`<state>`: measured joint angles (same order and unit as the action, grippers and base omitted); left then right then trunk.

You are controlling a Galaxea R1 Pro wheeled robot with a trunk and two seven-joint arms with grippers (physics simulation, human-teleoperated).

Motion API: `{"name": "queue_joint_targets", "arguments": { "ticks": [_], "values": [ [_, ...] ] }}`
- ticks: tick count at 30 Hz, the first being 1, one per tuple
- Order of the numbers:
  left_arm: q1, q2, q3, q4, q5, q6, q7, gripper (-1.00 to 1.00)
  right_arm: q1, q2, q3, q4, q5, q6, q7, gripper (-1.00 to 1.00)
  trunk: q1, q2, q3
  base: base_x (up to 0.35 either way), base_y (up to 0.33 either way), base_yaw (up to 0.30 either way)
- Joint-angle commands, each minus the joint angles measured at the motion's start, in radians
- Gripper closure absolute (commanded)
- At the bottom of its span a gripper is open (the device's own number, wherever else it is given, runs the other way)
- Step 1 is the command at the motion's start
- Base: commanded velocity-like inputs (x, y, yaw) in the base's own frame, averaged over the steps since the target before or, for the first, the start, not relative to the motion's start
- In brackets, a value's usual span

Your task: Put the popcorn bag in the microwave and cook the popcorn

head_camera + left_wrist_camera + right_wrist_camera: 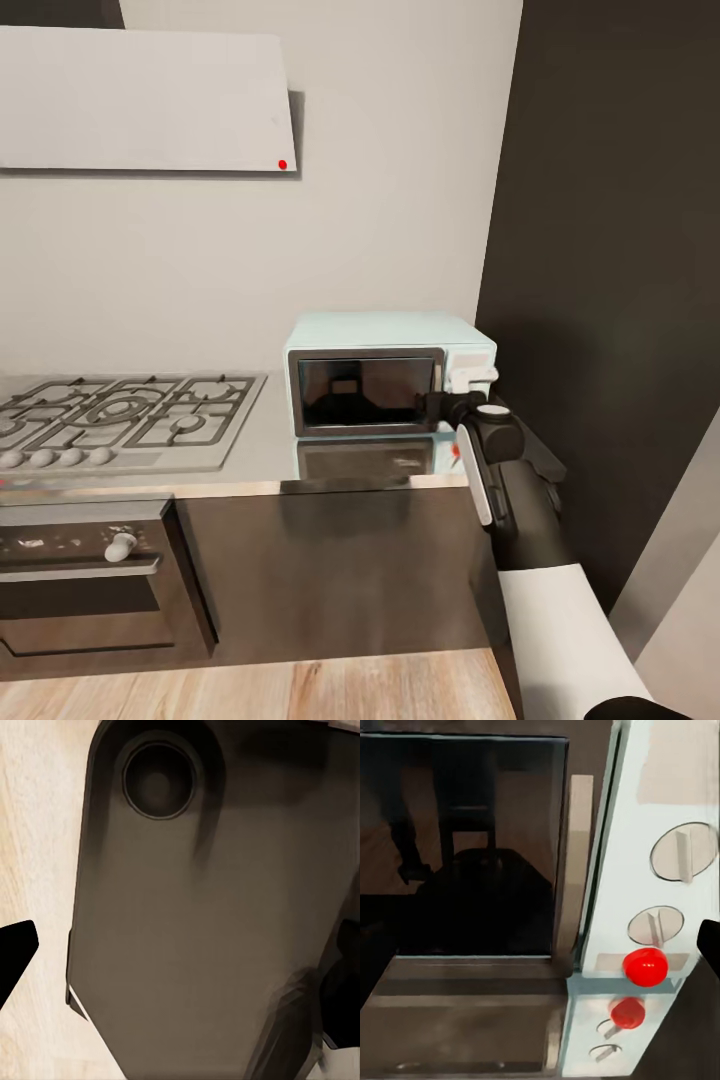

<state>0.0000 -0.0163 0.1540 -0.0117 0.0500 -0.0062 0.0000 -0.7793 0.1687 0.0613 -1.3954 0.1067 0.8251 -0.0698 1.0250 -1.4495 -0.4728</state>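
I have the microwave (390, 372) straight ahead, sitting on the bench (270, 440) hard against the dark side wall (610, 280), its door shut. I cannot see the popcorn bag anywhere, so whether it sits behind that dark glass I cannot tell.

My right hand (440, 403) is up at the seam between door and control panel (470, 372), which I judge is the spot for either pulling the door or working a knob. From the head view the arm's wrist block covers the fingers, but the right wrist view catches two dark fingertips wide apart at its opposite edges, so the hand is open. My left hand (15, 952) hangs low over the wood floor (30, 832) beside the robot's dark base (202, 915); both black fingertips show, wide apart, so it is open too.

The microwave is a small pale-blue box with rounded corners. Its door (465, 847) is dark glossy glass that mirrors the room, with a pale upright handle (576, 870) along its edge. The panel is flat and matte, carrying two round knobs (682, 853) with raised ridges and a glossy red light (645, 966) below them.

The bench is smooth steel, bright enough to mirror the microwave's front. Further left lies a gas hob (120, 410) with grey cast grates, and an oven (85, 570) beneath it.
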Motion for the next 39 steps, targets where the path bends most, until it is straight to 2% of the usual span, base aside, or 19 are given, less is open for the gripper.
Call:
{"name": "queue_joint_targets", "arguments": {
  "ticks": [1,15,21,33,39],
  "values": [
    [0.000,0.000,0.004,-0.001,0.005,-0.001,0.000,-1.00,-0.001,-0.001,0.000,-0.001,0.009,-0.009,0.001,-1.00,0.000,-0.001,-0.001,0.000,0.000,0.000],
    [0.000,0.001,0.004,-0.001,0.005,0.000,0.000,-1.00,0.000,-0.010,0.000,0.017,0.005,-0.015,0.002,-1.00,0.000,-0.001,-0.001,0.099,0.000,0.000],
    [0.000,0.000,0.003,-0.001,0.005,0.000,0.000,-1.00,0.000,-0.011,0.000,0.089,0.005,-0.022,-0.004,-1.00,0.000,-0.001,-0.001,0.000,0.000,0.000],
    [0.000,0.001,0.002,-0.002,0.005,-0.001,0.000,-1.00,-0.001,-0.016,-0.001,0.092,-0.002,-0.028,0.029,-1.00,0.000,-0.001,-0.001,0.000,0.000,0.000],
    [0.000,0.000,0.002,-0.001,0.005,0.000,0.000,-1.00,-0.001,-0.018,-0.014,0.093,-0.003,-0.055,0.049,-1.00,0.000,-0.001,-0.001,0.000,0.000,0.000]
  ]
}}
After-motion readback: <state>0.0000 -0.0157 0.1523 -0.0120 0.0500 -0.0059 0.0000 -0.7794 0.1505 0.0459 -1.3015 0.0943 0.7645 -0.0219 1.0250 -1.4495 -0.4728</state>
